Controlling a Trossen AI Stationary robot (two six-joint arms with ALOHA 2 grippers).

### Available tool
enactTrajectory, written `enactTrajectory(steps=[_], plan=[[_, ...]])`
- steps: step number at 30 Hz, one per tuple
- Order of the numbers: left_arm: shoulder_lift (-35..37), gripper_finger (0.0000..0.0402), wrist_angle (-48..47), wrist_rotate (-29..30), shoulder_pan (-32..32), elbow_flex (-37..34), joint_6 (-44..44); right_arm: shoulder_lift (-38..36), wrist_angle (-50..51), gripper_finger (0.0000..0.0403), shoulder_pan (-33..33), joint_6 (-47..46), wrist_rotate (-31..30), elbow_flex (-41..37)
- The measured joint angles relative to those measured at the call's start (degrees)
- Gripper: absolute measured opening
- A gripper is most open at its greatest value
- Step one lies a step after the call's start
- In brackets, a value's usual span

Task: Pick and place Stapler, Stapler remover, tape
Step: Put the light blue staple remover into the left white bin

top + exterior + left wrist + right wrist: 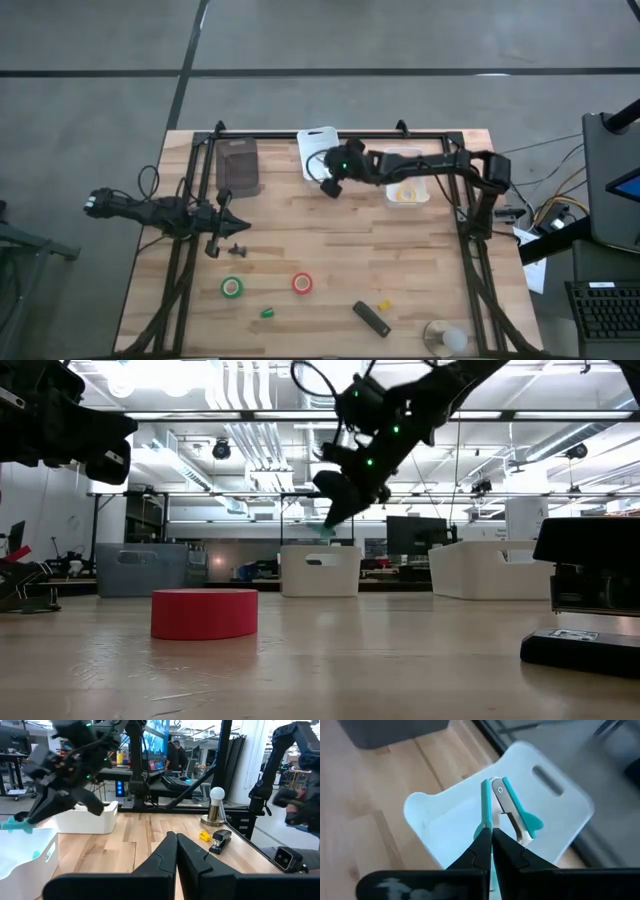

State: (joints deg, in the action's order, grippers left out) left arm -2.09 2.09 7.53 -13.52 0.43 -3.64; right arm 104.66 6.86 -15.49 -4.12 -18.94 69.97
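Above the white bin: staple remover (507, 807), teal, pinched in the right gripper (492, 832), hanging over the white bin (318, 145) at the table's far edge.
Tape: green roll (232, 288) and red roll (302, 284) lying on the near table (330, 250), apart.
Stapler (371, 318): lying near the front edge, right of the rolls.
Left gripper (213, 245): pressed together, holding nothing, hovering left of centre.
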Motion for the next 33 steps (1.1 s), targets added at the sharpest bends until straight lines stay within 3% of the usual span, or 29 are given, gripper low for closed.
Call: enactTrajectory(steps=[6,25,33], plan=[[0.00,0.0010,0.00,0.01,0.00,0.00,0.00,1.95,1.88,0.0008,-4.66,-6.69,7.30,0.00],[0.00,0.0010,0.00,0.00,0.00,-0.02,0.00,3.50,1.79,0.0009,-4.40,-5.77,8.98,-0.02],[0.00,0.0010,0.01,0.00,0.00,-0.02,-0.02,3.48,1.51,0.0063,-3.62,-4.68,8.92,1.50]])
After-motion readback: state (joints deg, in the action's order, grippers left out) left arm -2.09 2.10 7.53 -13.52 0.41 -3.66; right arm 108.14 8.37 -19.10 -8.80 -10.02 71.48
